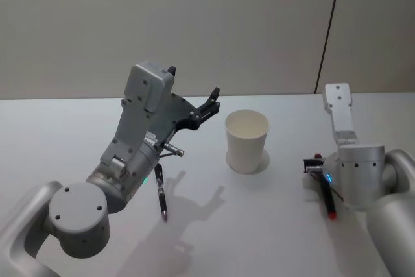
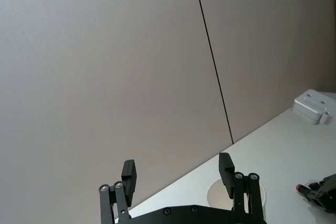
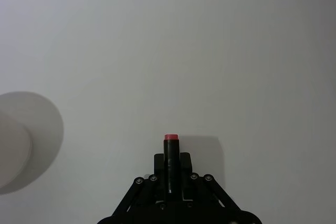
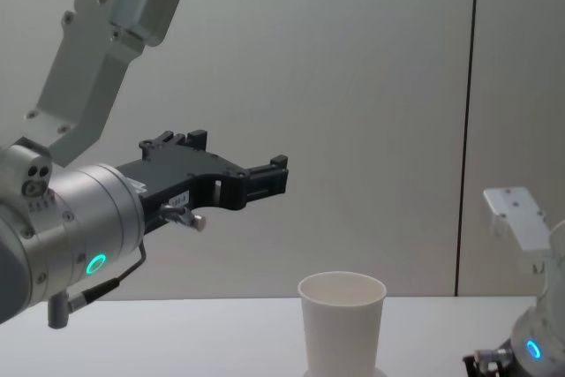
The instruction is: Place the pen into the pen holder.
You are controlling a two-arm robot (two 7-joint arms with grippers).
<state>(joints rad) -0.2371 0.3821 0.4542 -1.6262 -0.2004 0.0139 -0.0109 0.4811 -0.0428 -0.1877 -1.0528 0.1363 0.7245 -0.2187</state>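
While my left arm is bent up high over the table, its claw [image 1: 209, 103] hangs open and empty, fingers [image 2: 128, 174] spread and aimed at the wall. My right arm lies low, and its claw [image 1: 314, 163] is clamped on the pen [image 3: 170, 150] (dark barrel, red at the end) just over the surface. The table [image 1: 65, 134] is plain white, backed by a grey panelled wall [image 1: 194, 24] with one dark seam. The pen holder [image 1: 246, 141] stands upright between my two claws, apart from the right one, to its left. A second dark pen [image 1: 161, 192] lies flat beneath my left arm.
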